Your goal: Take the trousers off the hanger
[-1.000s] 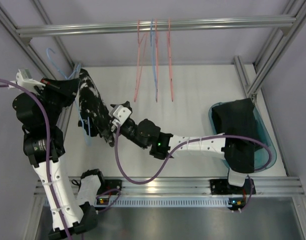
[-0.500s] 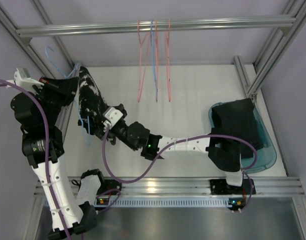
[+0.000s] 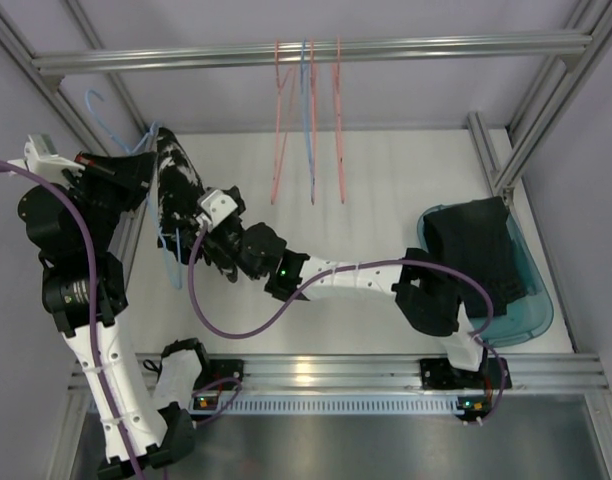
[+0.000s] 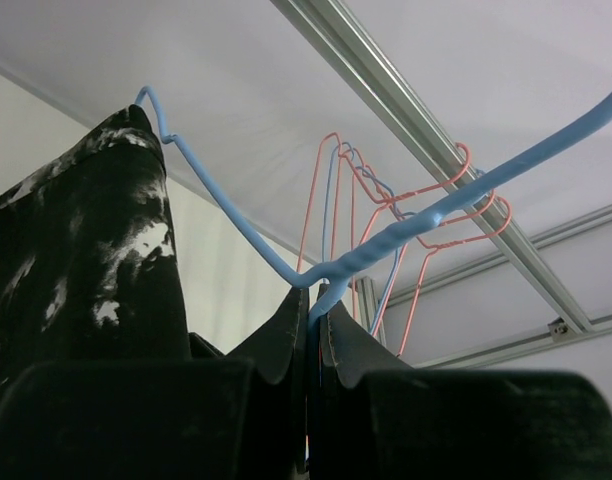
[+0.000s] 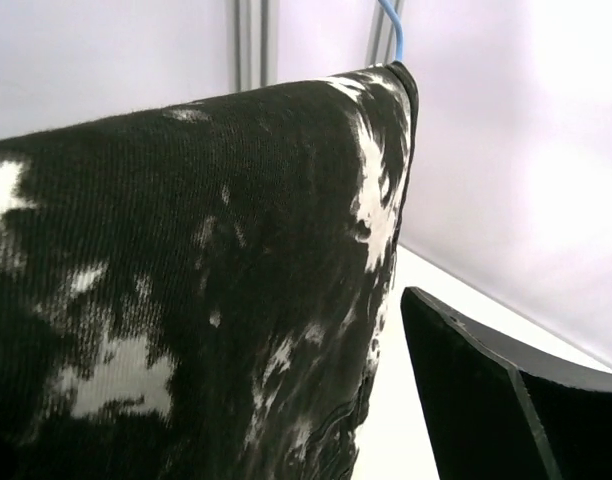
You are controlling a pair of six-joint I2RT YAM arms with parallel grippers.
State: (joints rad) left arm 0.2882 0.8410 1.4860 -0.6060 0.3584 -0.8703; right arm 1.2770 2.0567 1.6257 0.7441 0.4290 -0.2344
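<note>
The printed trousers (image 3: 174, 188) hang over a blue hanger (image 3: 168, 255) at the left, held up off the table. My left gripper (image 3: 136, 178) is shut on the hanger's wire (image 4: 331, 285) just below its twisted neck; the printed cloth (image 4: 86, 250) hangs to its right. My right gripper (image 3: 202, 236) is open, right against the lower part of the printed trousers (image 5: 186, 280). One finger (image 5: 486, 400) shows to the right of the cloth with a small gap; the other is hidden behind it. The plain black trousers (image 3: 476, 250) lie in a bin at the right.
A blue-tinted clear bin (image 3: 534, 300) stands at the right table edge. Pink and blue empty hangers (image 3: 311, 120) hang from the rail (image 3: 436, 45) at the back, also seen in the left wrist view (image 4: 386, 220). Frame posts stand at both sides.
My right arm has stretched left and back, bringing its gripper from beside the trousers' lower end up against the cloth. The left gripper and hanger have barely shifted.
</note>
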